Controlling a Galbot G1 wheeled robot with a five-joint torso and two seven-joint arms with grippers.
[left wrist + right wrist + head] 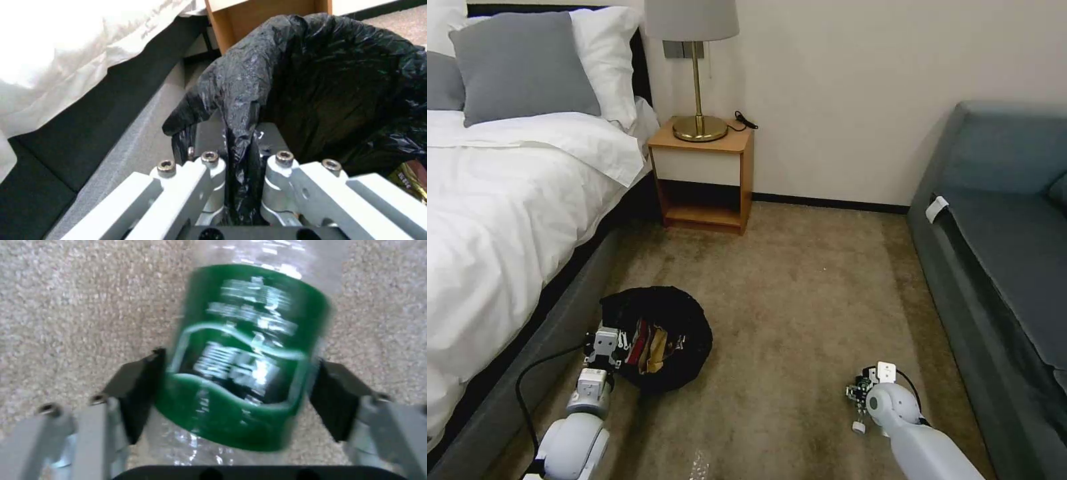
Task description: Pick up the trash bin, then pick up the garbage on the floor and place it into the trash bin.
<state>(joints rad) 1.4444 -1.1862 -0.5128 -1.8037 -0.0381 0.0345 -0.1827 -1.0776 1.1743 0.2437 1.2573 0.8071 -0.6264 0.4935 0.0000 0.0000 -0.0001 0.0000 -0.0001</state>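
The trash bin, lined with a crinkled black bag, is beside the bed. Inside it lie a red packet and a gold-brown wrapper. My left gripper is shut on the near rim; the left wrist view shows the black bag pinched between its fingers. My right gripper is low over the carpet near the sofa. It is closing around the clear bottle with the green label, black pads on both sides. The bottle's white cap points toward me.
The white bed runs along the left and a grey sofa along the right. A wooden nightstand with a brass lamp stands at the wall. A small clear crinkled scrap lies on the carpet between my arms.
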